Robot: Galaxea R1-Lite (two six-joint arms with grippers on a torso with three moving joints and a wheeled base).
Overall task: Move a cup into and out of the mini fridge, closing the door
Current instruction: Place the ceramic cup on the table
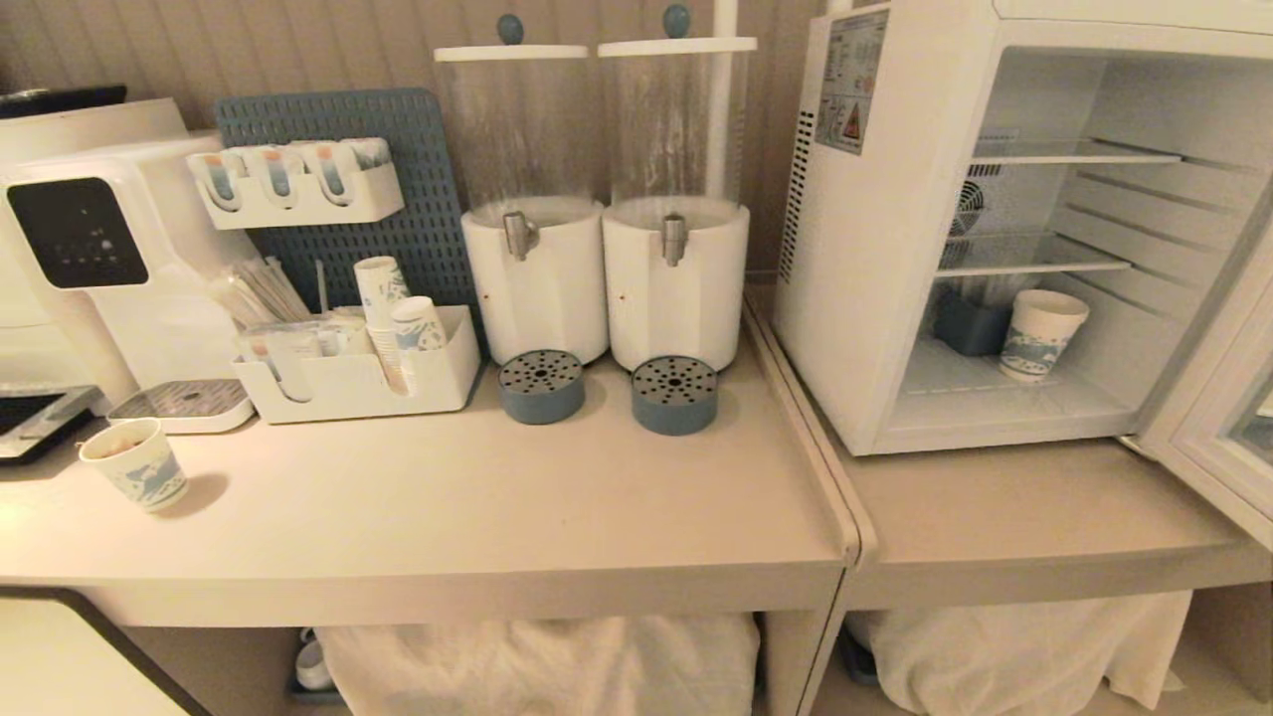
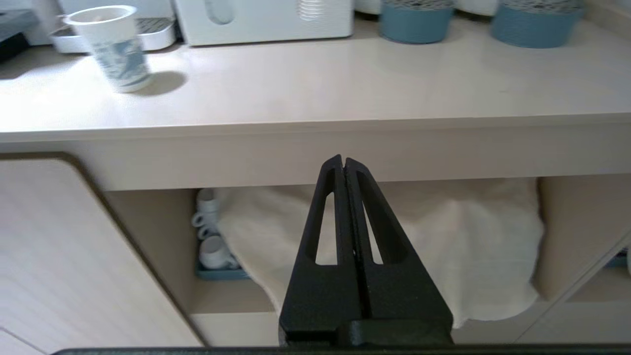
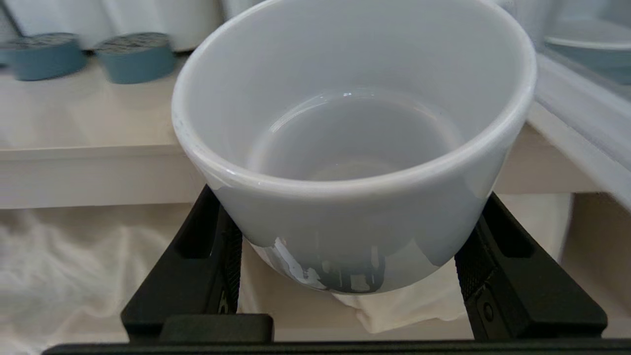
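Observation:
The cup (image 3: 345,148), plain white ceramic and empty, fills the right wrist view. My right gripper (image 3: 352,222) is shut on its sides, level with the counter's front edge. The handle is hidden. The mini fridge (image 1: 895,249) stands on the right counter with its door (image 1: 1218,438) swung open to the right. A blue-patterned paper cup (image 1: 1039,333) stands on the fridge floor. My left gripper (image 2: 343,160) is shut on nothing, low in front of the counter edge. Neither arm shows in the head view.
Two white drink dispensers (image 1: 607,278) with blue drip cups (image 1: 541,386) stand mid-counter. A paper cup (image 1: 136,462) sits at the left front, by a water machine (image 1: 90,249) and a cup organiser (image 1: 358,378). Below the counter lie white cloth (image 2: 443,246) and small white cups (image 2: 212,236).

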